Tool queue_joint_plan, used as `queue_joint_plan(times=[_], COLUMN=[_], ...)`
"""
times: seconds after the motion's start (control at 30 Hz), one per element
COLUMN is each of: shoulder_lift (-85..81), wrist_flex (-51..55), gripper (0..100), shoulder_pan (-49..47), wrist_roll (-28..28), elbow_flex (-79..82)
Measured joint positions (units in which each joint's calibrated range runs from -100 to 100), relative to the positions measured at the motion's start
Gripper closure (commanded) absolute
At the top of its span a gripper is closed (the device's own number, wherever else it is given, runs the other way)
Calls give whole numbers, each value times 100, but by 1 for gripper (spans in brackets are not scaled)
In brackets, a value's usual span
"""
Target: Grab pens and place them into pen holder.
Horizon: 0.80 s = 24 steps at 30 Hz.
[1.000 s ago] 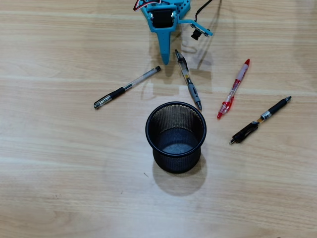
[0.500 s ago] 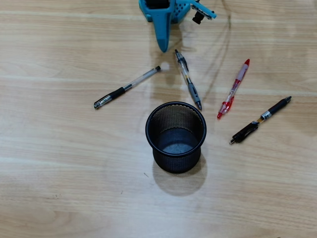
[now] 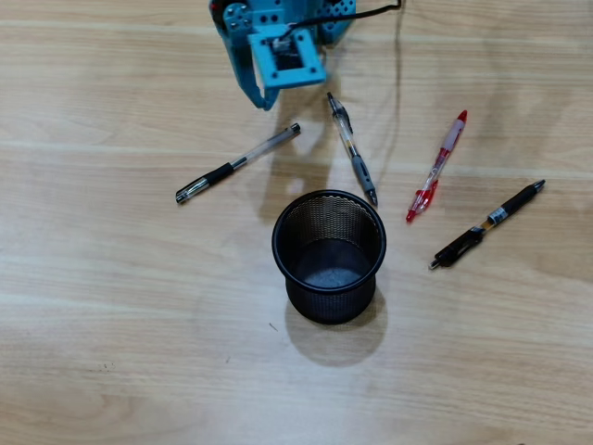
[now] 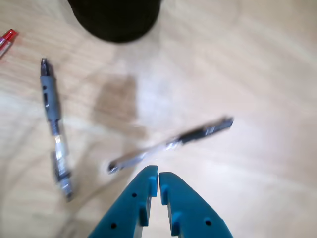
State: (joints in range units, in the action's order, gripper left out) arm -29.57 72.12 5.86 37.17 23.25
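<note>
Several pens lie on the wooden table around the black mesh pen holder (image 3: pixel 287 278). One clear-and-black pen (image 3: pixel 237 164) lies to its upper left and another (image 3: pixel 352 149) just above its rim. A red-and-white pen (image 3: pixel 437 167) and a black pen with a silver band (image 3: pixel 486 225) lie to the right. My blue gripper (image 3: pixel 263 98) hangs at the top, just up-left of the left clear pen's tip. In the wrist view the gripper (image 4: pixel 158 174) is shut and holds nothing. It sits right behind that pen (image 4: pixel 173 143), with the other clear pen (image 4: pixel 54 129) left and the holder (image 4: pixel 116 20) at the top.
A black cable (image 3: pixel 398 56) runs down from the arm at the top edge. A red pen end (image 4: pixel 6 39) shows at the wrist view's left edge.
My gripper has swung left in the overhead view, from beside the top end of the middle clear pen towards the upper end of the left clear pen. No pen has moved.
</note>
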Motion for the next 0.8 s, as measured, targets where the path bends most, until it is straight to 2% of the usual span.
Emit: queue_joint_plan(times=[0.17,0.23,0.37,0.6,0.8], shoulder_lift=[892,1130,1512,2014,2209], wrist_flex=[2262,2598,2667,2667,2667], gripper=[98,98,98,98,98], shoulder_pan=[343,333,314,-29,-38], wrist_roll=[931,1259,1748,2965,3267], elbow_flex=[-2218,-3017,-3682,-3736,-3736])
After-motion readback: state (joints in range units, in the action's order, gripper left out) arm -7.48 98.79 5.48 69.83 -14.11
